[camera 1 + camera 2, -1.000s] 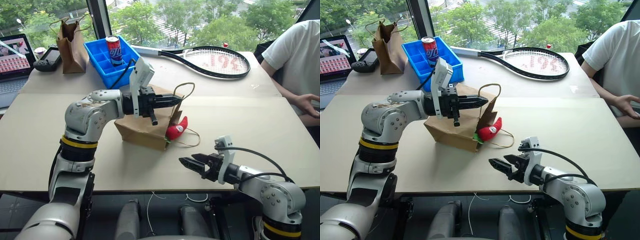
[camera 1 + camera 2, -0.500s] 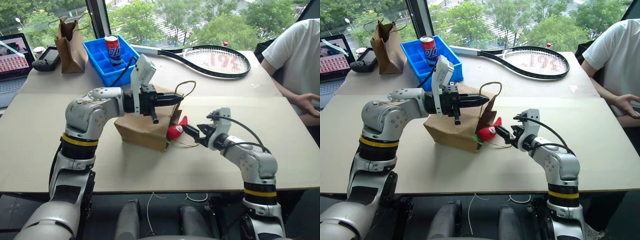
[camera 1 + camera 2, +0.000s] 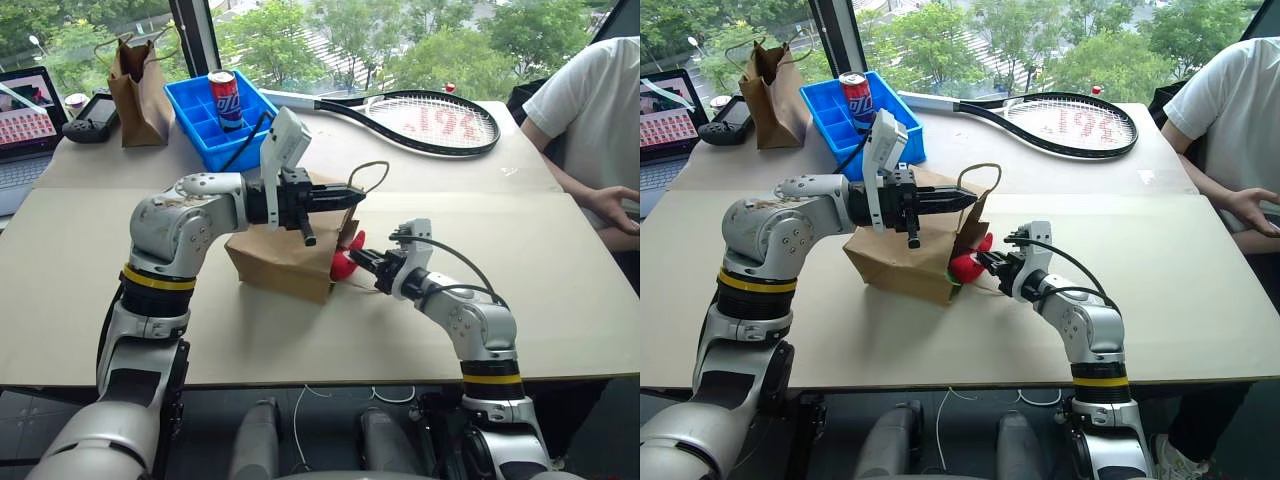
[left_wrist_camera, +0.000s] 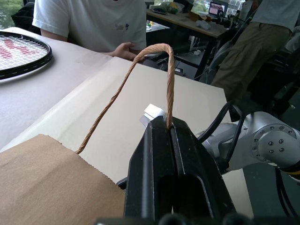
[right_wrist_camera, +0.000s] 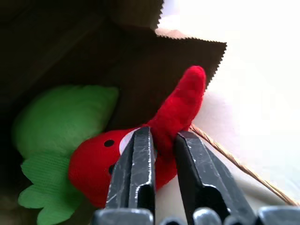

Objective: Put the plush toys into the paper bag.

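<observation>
The paper bag (image 3: 275,262) lies on its side on the table, mouth toward my right arm. My left gripper (image 4: 168,125) is shut on its twine handle (image 4: 164,51) and holds the mouth's upper edge up. At the mouth, my right gripper (image 5: 161,136) is shut on the red chili plush toy (image 5: 180,105), which sits half inside the bag (image 5: 140,61). The lime-green plush toy (image 5: 65,117) rests deeper inside, beside the chili's green stem (image 5: 42,197). From the head, the chili (image 3: 965,262) shows as a red patch under the bag's raised lip.
At the back left stand a darker brown bag (image 3: 143,85), a blue bin (image 3: 215,125) with a soda can (image 3: 227,98), a laptop (image 3: 25,120) and a controller (image 3: 92,118). A tennis racket (image 3: 420,120) lies at the back. A person (image 3: 590,110) sits at the right, hand (image 3: 615,210) off the table.
My right gripper came forward from the table's near edge to the bag's mouth and shut on the red chili. The left gripper stayed on the handle.
</observation>
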